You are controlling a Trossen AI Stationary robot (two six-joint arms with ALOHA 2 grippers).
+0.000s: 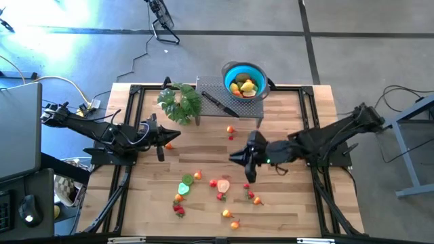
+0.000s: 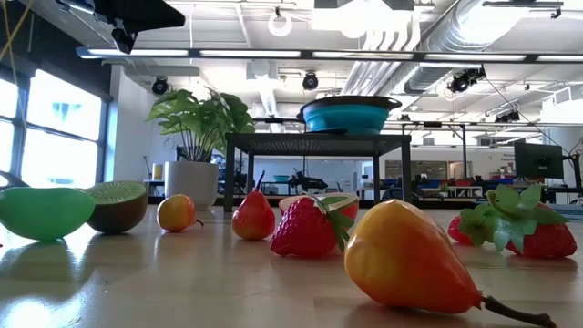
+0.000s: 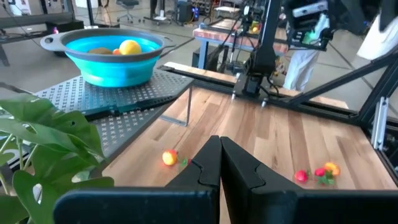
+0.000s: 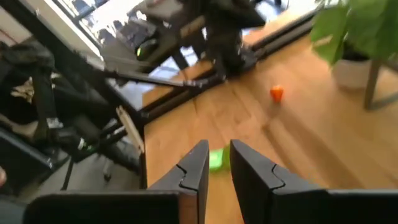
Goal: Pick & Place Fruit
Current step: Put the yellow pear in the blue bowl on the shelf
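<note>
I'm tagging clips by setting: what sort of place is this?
Probably a robotics lab or workshop, not a kitchen: exposed ceiling ducts, monitors on desks behind, and a framed wooden table carrying two arms and toy fruit.

Blue bowl [image 1: 244,73]; green leafy plant [image 1: 180,102]; red strawberry [image 2: 308,228]; pale striped wooden table [image 1: 298,203]; grey perforated rack [image 1: 215,105].

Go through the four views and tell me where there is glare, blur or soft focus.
High view: bluish glare washes the floor at top left. Low view: the nearest fruit looks soft; bright windows at left. Right wrist view: smeared throughout, as from motion; the green piece is a blob. Left wrist view: sharp; blue bowl crisp.
</note>
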